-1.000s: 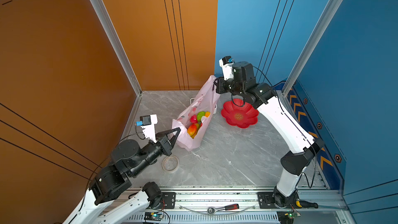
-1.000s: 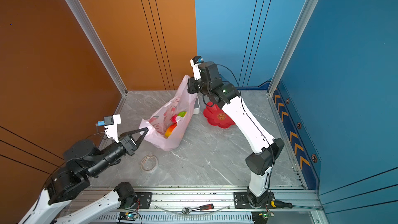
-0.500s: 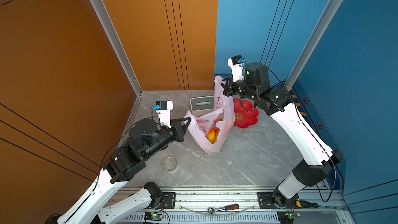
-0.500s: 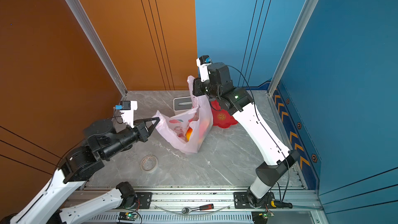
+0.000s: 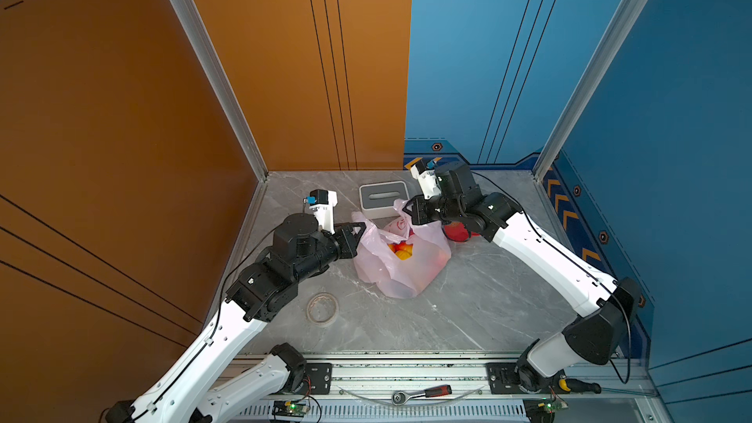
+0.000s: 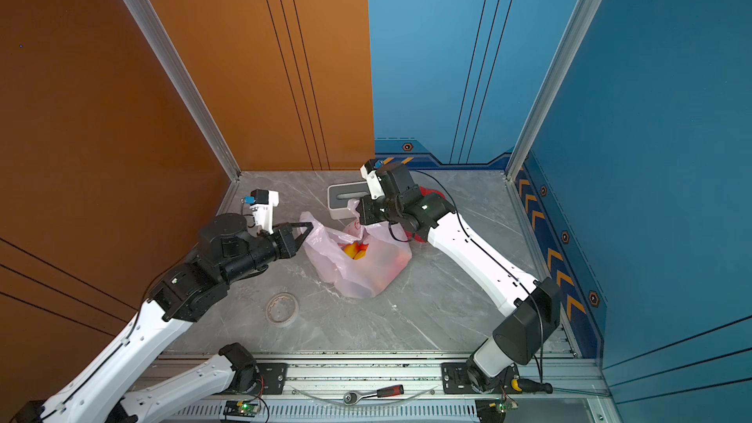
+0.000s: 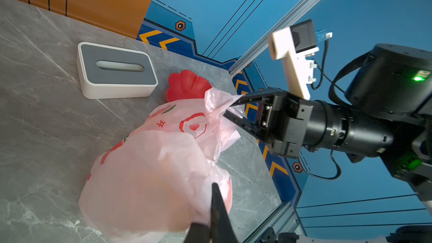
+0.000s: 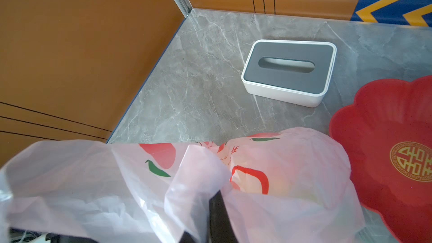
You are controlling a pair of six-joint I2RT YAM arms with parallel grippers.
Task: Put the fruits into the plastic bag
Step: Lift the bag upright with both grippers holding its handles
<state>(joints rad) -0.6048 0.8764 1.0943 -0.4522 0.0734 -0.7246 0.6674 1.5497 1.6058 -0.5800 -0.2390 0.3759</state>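
Observation:
The pale-pink plastic bag (image 5: 407, 278) (image 6: 358, 278) sits slumped on the grey marble table between both arms. Its mouth gapes upward, and yellow and red fruits (image 5: 403, 250) (image 6: 355, 251) show inside; the other fruits are hidden by the film. My left gripper (image 5: 363, 226) (image 6: 311, 226) (image 7: 214, 185) is shut on the bag's left handle. My right gripper (image 5: 407, 210) (image 6: 360, 213) (image 8: 216, 194) is shut on the right handle. The left wrist view shows that handle bunched at the right gripper's fingertips (image 7: 236, 102). The bag's printed side (image 8: 292, 171) faces the right wrist camera.
A white-and-grey tissue box (image 5: 382, 197) (image 7: 117, 71) (image 8: 289, 71) stands just behind the bag. A red flower-shaped dish (image 5: 455, 231) (image 7: 187, 85) (image 8: 385, 148) lies under the right arm. A tape roll (image 5: 322, 308) (image 6: 282, 309) lies at front left. Walls close in the back and both sides.
Both grippers carried the bag from the left toward the table's middle. The right gripper then came down, and the bag went from stretched to slumped on the table.

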